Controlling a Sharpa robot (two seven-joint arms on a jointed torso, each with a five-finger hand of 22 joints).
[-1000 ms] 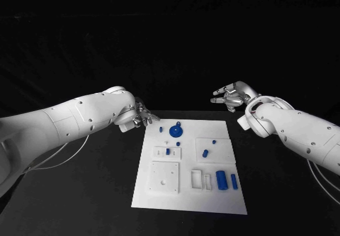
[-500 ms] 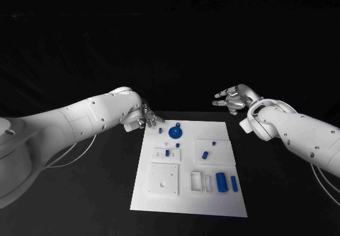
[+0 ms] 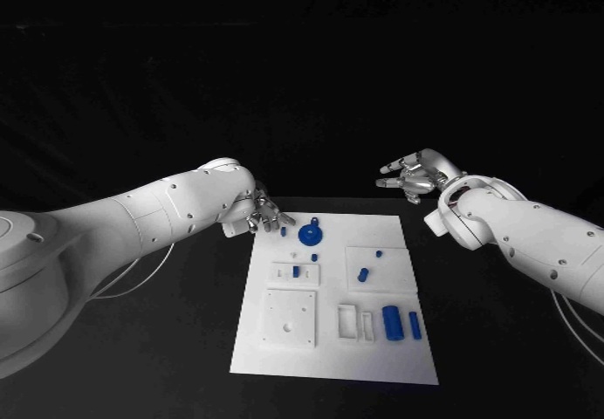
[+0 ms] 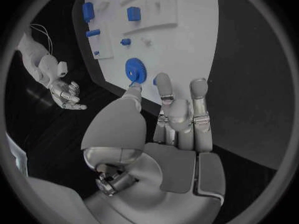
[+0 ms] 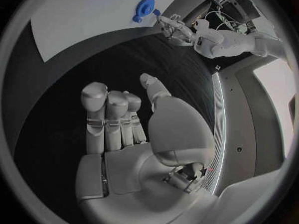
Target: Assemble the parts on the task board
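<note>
The left arm enters from the left edge, its hand (image 3: 261, 215) low at the far left corner region, fingers loosely apart and holding nothing (image 4: 177, 115). The right arm enters from the right edge, its hand (image 3: 413, 175) raised beyond the table's far side, fingers spread and slightly curled, palm empty (image 5: 134, 129).

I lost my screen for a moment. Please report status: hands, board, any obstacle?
Left hand open, at task board far corner. Right hand open, beyond board. Blue gear untouched. No obstacle.
</note>
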